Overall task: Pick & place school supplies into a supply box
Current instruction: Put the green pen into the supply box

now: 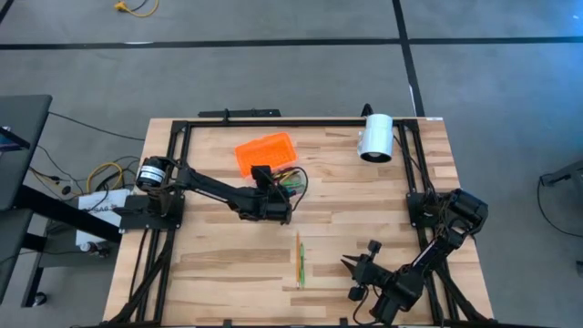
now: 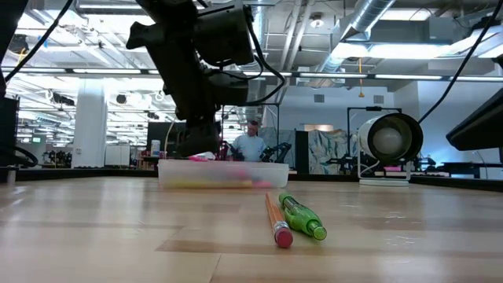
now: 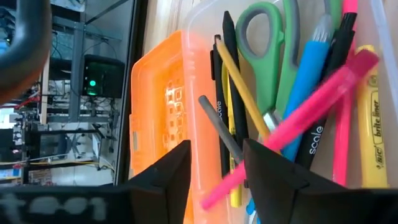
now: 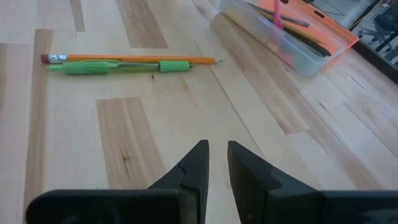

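Grey floor [image 1: 273, 23]; ceiling ducts [image 2: 393, 23], possibly metal.

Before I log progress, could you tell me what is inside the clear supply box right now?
The supply box holds green-handled scissors, a pink highlighter, a blue pen, black pens and a yellow pencil. Whatever lies beneath that pile is covered.

In the left wrist view, a yellow highlighter [image 3: 371, 118] lying in the clear box [image 3: 205, 18] carries the black print "BIC brite liner" along its barrel. A black pen [image 3: 314, 134] beside it bears the white word "scale". The same word can be read on another black pen.
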